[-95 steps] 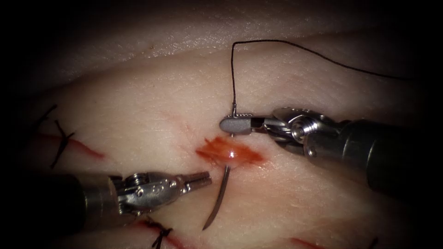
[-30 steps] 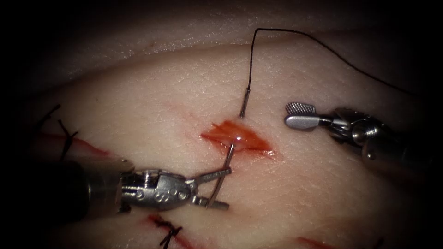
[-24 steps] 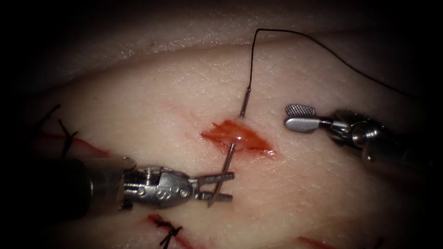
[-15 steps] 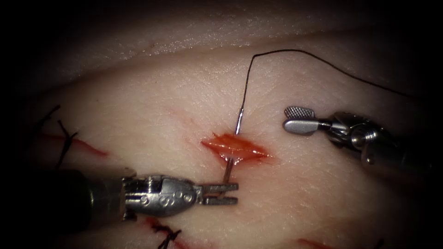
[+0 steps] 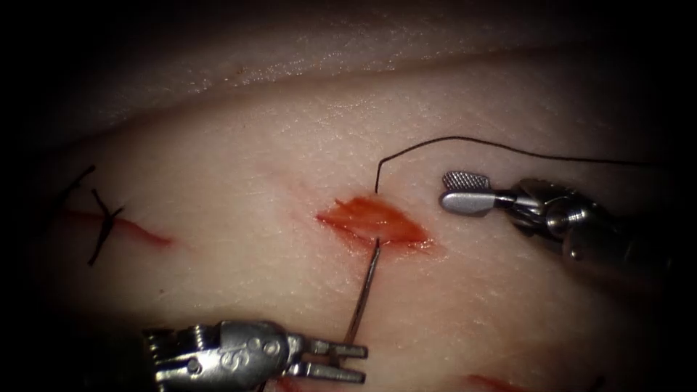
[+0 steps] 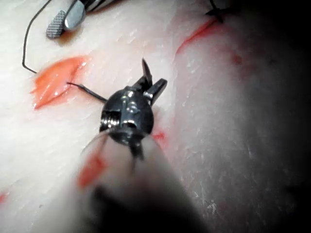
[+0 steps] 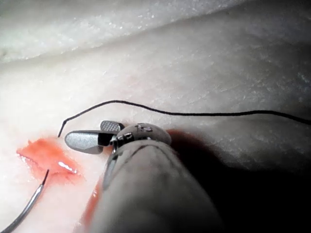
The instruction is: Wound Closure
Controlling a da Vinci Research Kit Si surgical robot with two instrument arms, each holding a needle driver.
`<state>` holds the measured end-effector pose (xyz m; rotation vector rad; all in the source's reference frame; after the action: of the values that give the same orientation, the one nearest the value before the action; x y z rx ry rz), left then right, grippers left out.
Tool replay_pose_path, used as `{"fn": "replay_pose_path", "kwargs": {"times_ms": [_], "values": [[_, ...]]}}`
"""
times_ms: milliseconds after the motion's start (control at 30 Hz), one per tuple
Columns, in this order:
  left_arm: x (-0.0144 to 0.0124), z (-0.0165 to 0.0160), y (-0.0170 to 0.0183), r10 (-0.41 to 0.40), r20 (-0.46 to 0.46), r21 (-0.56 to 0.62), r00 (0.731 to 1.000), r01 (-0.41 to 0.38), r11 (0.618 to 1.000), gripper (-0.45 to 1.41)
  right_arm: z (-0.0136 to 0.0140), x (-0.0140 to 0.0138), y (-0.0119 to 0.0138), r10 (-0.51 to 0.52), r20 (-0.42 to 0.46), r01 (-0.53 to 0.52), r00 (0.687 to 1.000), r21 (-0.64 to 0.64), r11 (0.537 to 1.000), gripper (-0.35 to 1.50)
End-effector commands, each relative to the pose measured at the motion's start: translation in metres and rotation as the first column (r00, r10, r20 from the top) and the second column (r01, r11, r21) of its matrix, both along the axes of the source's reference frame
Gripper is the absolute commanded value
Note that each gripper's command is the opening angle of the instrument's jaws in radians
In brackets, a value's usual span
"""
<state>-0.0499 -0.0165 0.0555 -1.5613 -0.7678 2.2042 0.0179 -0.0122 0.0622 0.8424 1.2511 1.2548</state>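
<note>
Emerging from the lower lip of the cut (image 5: 374, 223), the needle (image 5: 363, 297) is almost wholly out of the tissue (image 5: 508, 305): over the last seconds its swaged tail, which stood above the upper lip, has gone down through the wound, and now only its trailing end meets the red fluid (image 5: 406, 243) at the lower edge. The needle's shaft slants down and to the left from there to the left end effector (image 5: 341, 361), which has it near its pointed end between its parted jaws; the left wrist view shows the same needle (image 6: 87, 91) running from the cut (image 6: 56, 80) to that tool (image 6: 148, 85). The thread (image 5: 465, 145) enters the tissue just above the cut's upper lip and arcs away to the right. The right end effector (image 5: 465, 192) hovers just right of the cut, beneath the thread, jaws parted and holding nothing, having let go of the needle's tail and backed off. Farther left, tied stitches (image 5: 102, 221) already close other cuts. For this cut, the bite across both lips looks made; the thread is not yet drawn through far enough, and no knot is tied, so most of this stitch remains.
</note>
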Motion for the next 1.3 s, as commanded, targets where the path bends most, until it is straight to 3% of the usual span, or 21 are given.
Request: {"fn": "replay_pose_path", "kwargs": {"times_ms": [33,300,600,933,1100,1300], "values": [[-0.0007,-0.0001,0.0001,-0.002,0.007,0.014,1.0,0.002,1.0,-0.45,0.0005,0.0009,0.0002,-0.003,-0.002,0.003,1.0,0.004,1.0,0.52],[-0.0003,-0.004,-0.0002,-0.001,0.024,-0.011,1.0,0.001,1.0,-0.45,0.0004,0.0008,-0.0001,-0.01,-0.01,0.01,1.0,0.009,1.0,0.51],[0.0009,-0.0078,0.0023,-0.102,-0.008,-0.297,0.995,0.095,0.95,-0.45,-0.001,0.0,-0.0013,-0.021,-0.017,0.021,1.0,0.015,1.0,0.41],[0.0016,-0.0111,0.0076,-0.246,0.053,-0.49,0.968,0.24,0.838,-0.45,-0.0062,-0.0005,-0.0024,-0.037,-0.021,0.037,0.999,0.014,0.999,0.42],[0.0008,-0.0112,0.0084,-0.249,0.065,-0.546,0.966,0.244,0.802,-0.45,-0.0096,0.0,-0.0017,-0.029,-0.023,0.03,0.999,0.032,0.999,0.51],[-0.0009,-0.0091,0.0063,-0.233,0.061,-0.596,0.971,0.223,0.771,-0.45,-0.013,0.002,-0.0013,-0.022,-0.013,0.023,1.0,0.066,0.998,0.74]]}}
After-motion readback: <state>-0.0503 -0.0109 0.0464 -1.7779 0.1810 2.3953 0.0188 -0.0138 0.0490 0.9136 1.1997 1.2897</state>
